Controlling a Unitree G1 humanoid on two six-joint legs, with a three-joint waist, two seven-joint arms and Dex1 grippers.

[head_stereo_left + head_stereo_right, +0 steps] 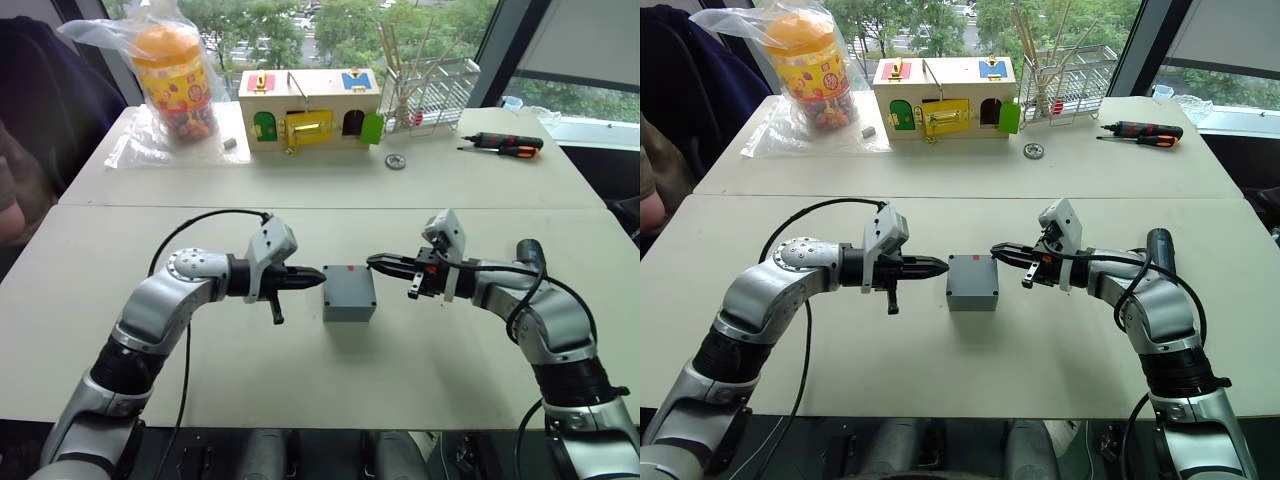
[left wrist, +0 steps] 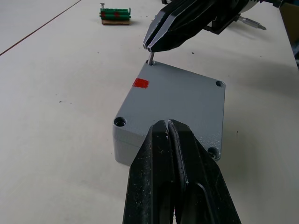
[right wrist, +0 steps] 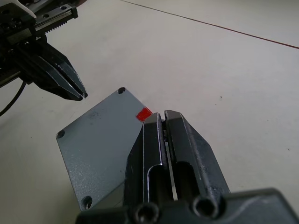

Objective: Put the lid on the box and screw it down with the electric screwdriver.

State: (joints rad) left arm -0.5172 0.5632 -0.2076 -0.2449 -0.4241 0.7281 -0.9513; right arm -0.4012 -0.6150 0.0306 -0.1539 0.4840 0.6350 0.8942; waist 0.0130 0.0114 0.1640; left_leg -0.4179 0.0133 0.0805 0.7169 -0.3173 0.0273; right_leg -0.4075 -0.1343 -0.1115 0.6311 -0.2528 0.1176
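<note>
The grey box (image 1: 349, 300) stands mid-table with the lid (image 2: 182, 102) lying flat on top, a red mark (image 2: 140, 83) at one edge and screw holes at the corners. My left gripper (image 1: 318, 277) is shut and empty, its tip at the box's left edge. From the right, my right gripper (image 1: 372, 260) is shut on a small screw (image 2: 150, 56) that stands upright at a corner hole of the lid. The electric screwdriver (image 1: 530, 255) lies on the table behind my right forearm.
At the back stand a wooden box with coloured doors (image 1: 308, 110), a jar in a plastic bag (image 1: 175, 80) and a wire rack (image 1: 430, 95). A black-and-orange hand screwdriver (image 1: 505, 143) lies back right. A person (image 1: 10, 200) sits at the left edge.
</note>
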